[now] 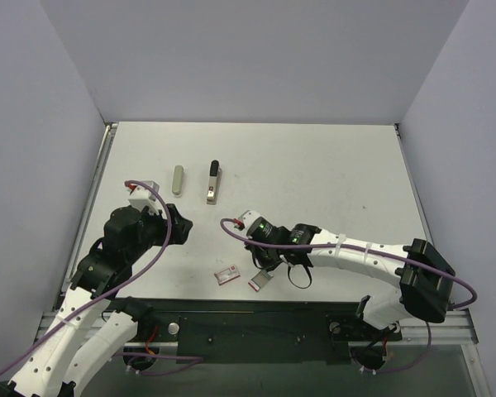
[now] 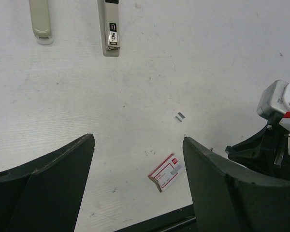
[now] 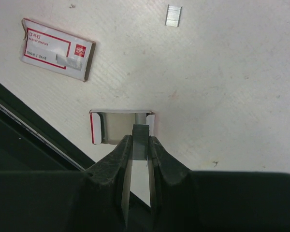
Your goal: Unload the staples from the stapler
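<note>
Stapler (image 1: pixel 212 184) lies near-to-far, black tip far; left gripper (image 2: pixel 137 139) gapes empty, right gripper (image 3: pixel 140 139) pinches a grey strip (image 3: pixel 140 129).

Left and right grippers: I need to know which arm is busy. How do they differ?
The left gripper holds its fingers wide apart, nothing between them; the right gripper pinches a thin grey strip. The left touches nothing; the right is held above a small open box. Both point at the table.
</note>
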`<control>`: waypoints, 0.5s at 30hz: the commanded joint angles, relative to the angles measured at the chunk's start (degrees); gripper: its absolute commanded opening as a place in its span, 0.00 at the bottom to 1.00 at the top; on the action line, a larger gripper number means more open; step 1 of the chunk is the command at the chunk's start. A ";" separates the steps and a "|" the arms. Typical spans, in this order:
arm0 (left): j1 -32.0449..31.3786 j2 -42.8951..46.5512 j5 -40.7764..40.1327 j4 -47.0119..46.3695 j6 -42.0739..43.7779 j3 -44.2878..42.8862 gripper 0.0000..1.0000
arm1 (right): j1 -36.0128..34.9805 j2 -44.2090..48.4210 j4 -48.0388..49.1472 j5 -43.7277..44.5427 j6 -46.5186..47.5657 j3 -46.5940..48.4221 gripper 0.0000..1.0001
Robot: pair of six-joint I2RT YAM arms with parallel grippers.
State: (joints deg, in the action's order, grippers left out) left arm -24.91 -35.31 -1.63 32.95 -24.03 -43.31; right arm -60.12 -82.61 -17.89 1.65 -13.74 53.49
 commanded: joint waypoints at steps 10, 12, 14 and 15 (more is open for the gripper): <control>0.38 0.86 0.57 -1.05 -0.49 0.07 0.84 | -5.10 -3.79 0.75 1.95 -4.01 -0.94 0.10; 0.38 0.94 0.49 -1.05 -0.49 0.15 0.84 | -5.54 -4.49 1.28 1.69 -4.28 -1.20 0.10; 0.38 1.03 0.49 -1.04 -0.49 0.07 0.84 | -5.97 -5.10 1.45 1.87 -4.54 -1.20 0.10; 0.38 1.12 0.49 -0.96 -0.49 0.15 0.84 | -6.15 -5.37 1.63 1.69 -4.63 -1.11 0.10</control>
State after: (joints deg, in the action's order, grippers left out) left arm -24.91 -34.81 -1.61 33.04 -24.03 -42.85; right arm -65.30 -87.09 -16.56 1.87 -16.97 52.90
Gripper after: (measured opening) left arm 0.841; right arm 0.123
